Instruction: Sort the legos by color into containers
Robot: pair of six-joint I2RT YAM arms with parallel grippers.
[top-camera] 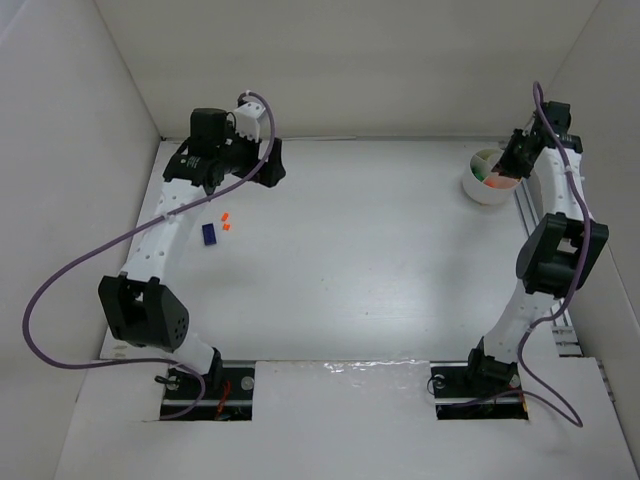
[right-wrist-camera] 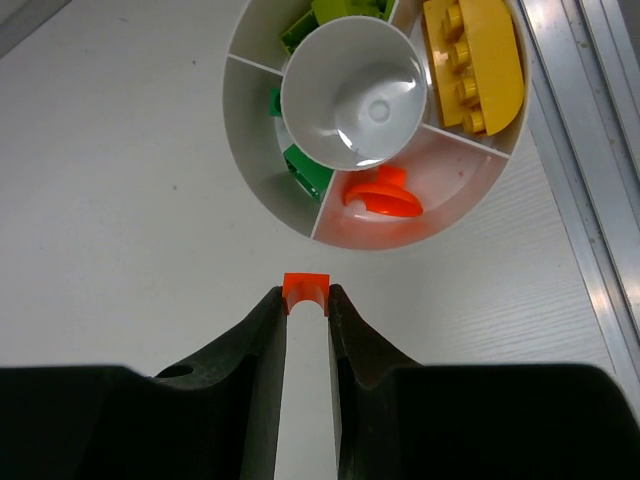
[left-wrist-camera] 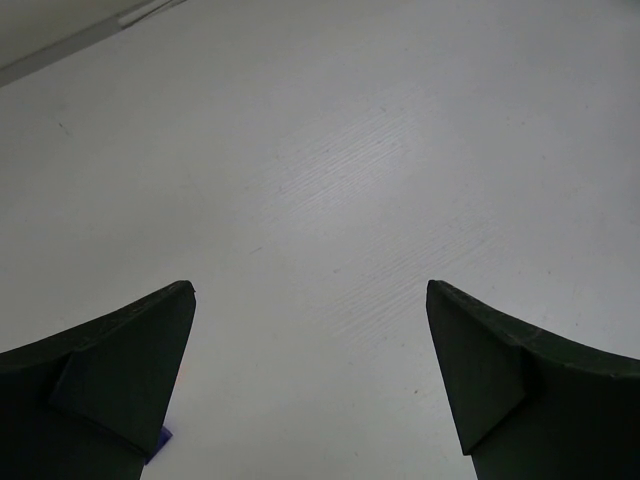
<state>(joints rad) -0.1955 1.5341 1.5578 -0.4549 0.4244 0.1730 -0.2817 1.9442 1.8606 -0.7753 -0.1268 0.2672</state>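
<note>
- The right tool [right-wrist-camera: 306,306] stands narrow, its two fingertips clamped on a small orange brick [right-wrist-camera: 306,288].
- The held brick sits crosswise between the tips and sticks out just past them, pointing towards the cup [right-wrist-camera: 255,190]. It is too short to show a clear long axis.
- In the right wrist view, the brick lies just short of the cup's rim, in line with the orange compartment. I cannot tell how high it is above the worktop [right-wrist-camera: 120,200].
- The cup is round and white, with a central cone-shaped hub and wedge compartments around it. It stands at the far right of the worktop, near the side wall.
- The wedge nearest the tool holds one orange piece [right-wrist-camera: 385,195] lying against the hub.
- The wedge to its right holds a yellow brick [right-wrist-camera: 475,65]. Its long axis runs along the rim and its studs face the hub.
- The left wedge holds dark green pieces [right-wrist-camera: 308,170], and the far wedge holds light green ones [right-wrist-camera: 330,15].
- The left tool [left-wrist-camera: 308,290] is spread wide with nothing between its fingers, at the far left of the worktop.
- Near it lie a dark blue brick [top-camera: 209,234], its long axis running roughly near to far, and two tiny orange bricks [top-camera: 227,221] just beside it.
</note>
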